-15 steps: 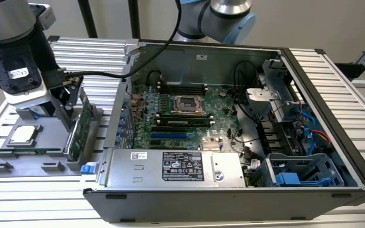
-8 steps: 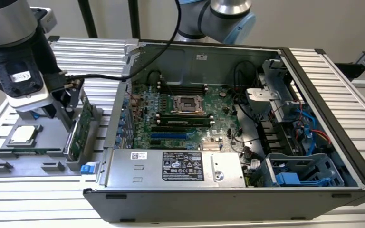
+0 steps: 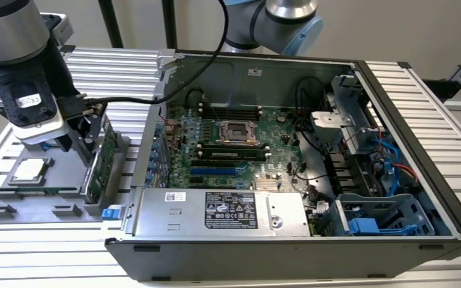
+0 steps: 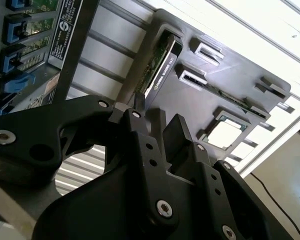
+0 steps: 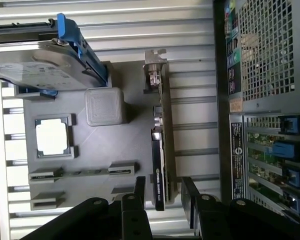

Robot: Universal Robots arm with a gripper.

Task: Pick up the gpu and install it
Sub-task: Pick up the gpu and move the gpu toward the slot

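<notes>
The thin gpu (image 5: 162,145) pairs a green circuit board with a black shroud and a silver end bracket. The matte black pincer (image 5: 164,189) (one tone throughout) shows against the grey moulded plastic tray (image 5: 105,150) and the silver ribbed, striped surface (image 5: 150,30).

On the worktop (image 3: 46,258) the case (image 3: 295,255) lies open at the exterior view's right, and the tray (image 3: 22,213) lies just beside it at the exterior view's left. In the tray the gpu (image 3: 102,159) stands on its edge along the side nearest the case, the chip (image 3: 29,171) lies flat in a pocket farther from the case, and the drive (image 5: 40,65) sits near the chip. The hand (image 3: 86,135) hangs over the gpu, with one finger (image 5: 140,187) on each side of the card.
</notes>
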